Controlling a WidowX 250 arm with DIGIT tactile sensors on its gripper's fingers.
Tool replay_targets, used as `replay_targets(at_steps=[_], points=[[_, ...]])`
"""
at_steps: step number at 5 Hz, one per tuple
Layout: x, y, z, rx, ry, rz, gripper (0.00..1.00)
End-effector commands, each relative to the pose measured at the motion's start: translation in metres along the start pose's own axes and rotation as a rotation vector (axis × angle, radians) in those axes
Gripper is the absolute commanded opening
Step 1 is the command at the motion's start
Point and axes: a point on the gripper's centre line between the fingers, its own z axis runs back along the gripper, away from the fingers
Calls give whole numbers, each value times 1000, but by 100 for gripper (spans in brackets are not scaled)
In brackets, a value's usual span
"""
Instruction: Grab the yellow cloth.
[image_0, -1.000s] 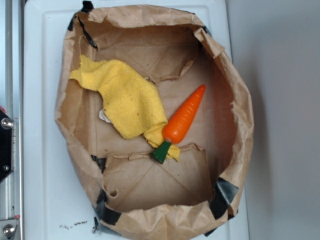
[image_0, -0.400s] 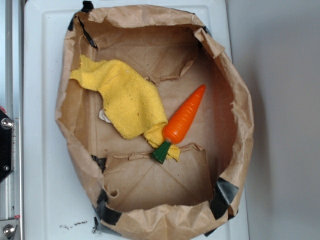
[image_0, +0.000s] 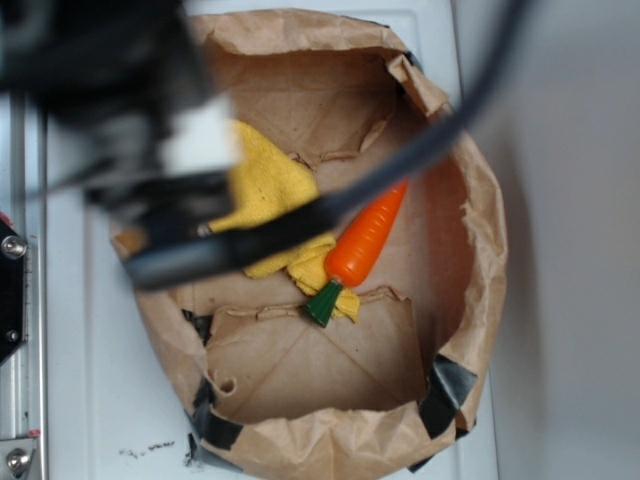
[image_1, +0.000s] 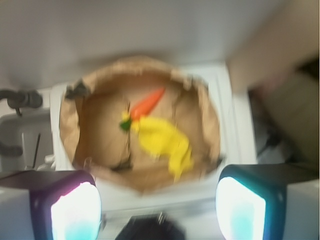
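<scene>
Orange carrot (image_0: 366, 241) in paper bag (image_0: 480, 250)

Cloth (image_0: 270, 190) in paper bag (image_0: 480, 260), toward its left wall; carrot (image_0: 365, 240) just right, overlapping cloth's lower corner.

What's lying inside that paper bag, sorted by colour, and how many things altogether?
Yellow: 1, the cloth
Orange with a green stem: 1, the carrot
Total: 2 things in the bag
</scene>
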Motion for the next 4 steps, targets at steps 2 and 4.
replay_targets(at_steps=[2, 4], points=[[-102, 31, -3, -16, 34, -286, 100], [-121, 36, 0, -2, 114, -253, 100]])
